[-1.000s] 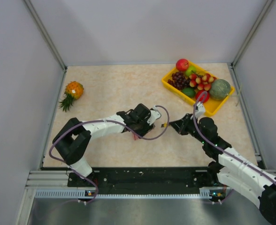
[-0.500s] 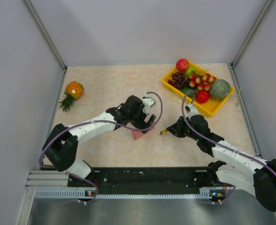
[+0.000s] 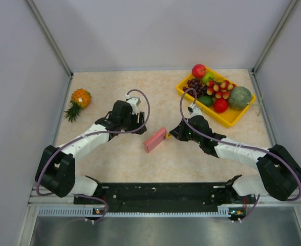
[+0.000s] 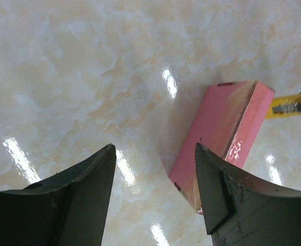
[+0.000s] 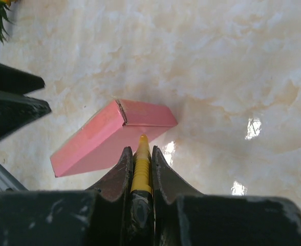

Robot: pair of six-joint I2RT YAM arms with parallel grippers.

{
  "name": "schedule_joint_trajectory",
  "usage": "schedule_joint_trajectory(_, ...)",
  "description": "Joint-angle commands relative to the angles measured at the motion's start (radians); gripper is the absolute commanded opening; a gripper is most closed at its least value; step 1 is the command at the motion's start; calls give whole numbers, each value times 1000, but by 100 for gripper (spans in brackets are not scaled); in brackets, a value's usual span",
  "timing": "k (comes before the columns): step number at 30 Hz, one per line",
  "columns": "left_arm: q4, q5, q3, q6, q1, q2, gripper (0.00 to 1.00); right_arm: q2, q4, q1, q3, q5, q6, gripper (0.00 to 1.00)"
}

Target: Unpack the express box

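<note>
The box [image 3: 155,139] lies flat on the table [image 3: 140,92], just below the centre of the top view, and is gripped by neither arm. The left gripper [image 4: 154,151] is spread wide with nothing between its fingers [image 4: 84,189]. In the left wrist view the box is seen at the right of the frame, its lower end beside the right-hand finger. The right gripper [image 5: 140,156] is clenched on the knife [image 5: 142,177], whose tip is aimed at the box's near edge at lower centre of the right wrist view. Whether they touch cannot be told.

The step in hand is judged to be slitting the box open. The box should first be pinned by the left gripper, since a loose box is likely to be pushed away by the blade. The blade is best kept shallow and drawn along the flap line, so that the contents are spared.
</note>
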Motion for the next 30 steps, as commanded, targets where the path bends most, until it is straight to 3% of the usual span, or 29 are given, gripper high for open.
schedule_joint_trajectory(1,-54,66,6,-59,2,67,63,40,40,13,82,72,17,0)
schedule_joint_trajectory(8,-77,196,27,-120,22,189,55,127,82,15,166,38,-15,0)
schedule_joint_trajectory(14,24,359,-20,-172,48,206,57,221,140,27,259,-51,-58,0)
schedule_joint_trajectory(20,63,423,-65,-197,98,195,57,330,139,39,355,-117,-86,0)
schedule_joint_trajectory(25,-33,315,-54,-192,138,149,57,341,104,43,381,-115,-94,0)
schedule_joint_trajectory(30,-127,61,-31,-186,194,-24,57,266,-104,36,507,-23,-140,0)
